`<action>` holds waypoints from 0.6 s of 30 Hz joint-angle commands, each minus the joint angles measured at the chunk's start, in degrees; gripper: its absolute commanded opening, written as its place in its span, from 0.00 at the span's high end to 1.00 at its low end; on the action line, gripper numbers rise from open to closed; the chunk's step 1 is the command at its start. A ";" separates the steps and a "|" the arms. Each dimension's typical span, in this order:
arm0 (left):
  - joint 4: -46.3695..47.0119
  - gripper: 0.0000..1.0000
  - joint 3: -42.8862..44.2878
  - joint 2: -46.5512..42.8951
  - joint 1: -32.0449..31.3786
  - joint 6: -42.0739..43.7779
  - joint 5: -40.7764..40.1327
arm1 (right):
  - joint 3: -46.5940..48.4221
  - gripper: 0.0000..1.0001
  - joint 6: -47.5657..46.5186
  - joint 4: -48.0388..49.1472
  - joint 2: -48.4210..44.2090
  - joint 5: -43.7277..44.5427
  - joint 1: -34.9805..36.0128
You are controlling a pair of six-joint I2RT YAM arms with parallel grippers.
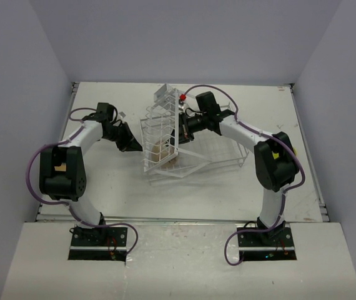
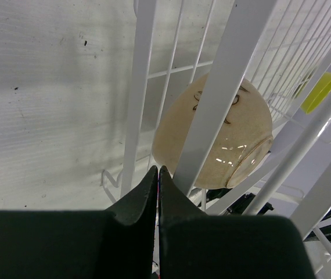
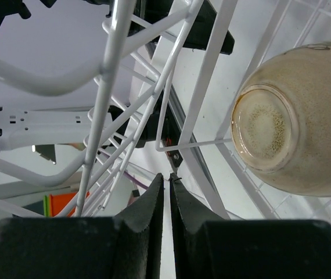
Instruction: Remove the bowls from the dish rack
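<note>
Arm bases (image 1: 97,240), dish rack (image 1: 157,125), white table (image 1: 103,184), walls (image 1: 184,37)

top: overhead, far | wrists: close — at dish rack (image 1: 165,131) | shared: bowl (image 3: 293,133)

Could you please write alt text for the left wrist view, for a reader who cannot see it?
A beige bowl lies on its side behind the white bars of a dish rack, its base toward the lower right. The black left claw, shut, points at the bars from the bottom edge; white table fills the left.
</note>
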 commanded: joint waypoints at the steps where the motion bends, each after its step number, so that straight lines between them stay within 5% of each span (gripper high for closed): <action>1: 1.74 0.99 1.11 -0.79 -0.36 0.49 4.41 | 0.62 0.92 -0.05 3.85 -3.43 -2.75 -0.34; 18: 1.83 0.99 0.76 -0.61 -0.36 0.84 4.94 | 7.57 0.94 -5.86 -12.76 -2.28 14.30 -1.22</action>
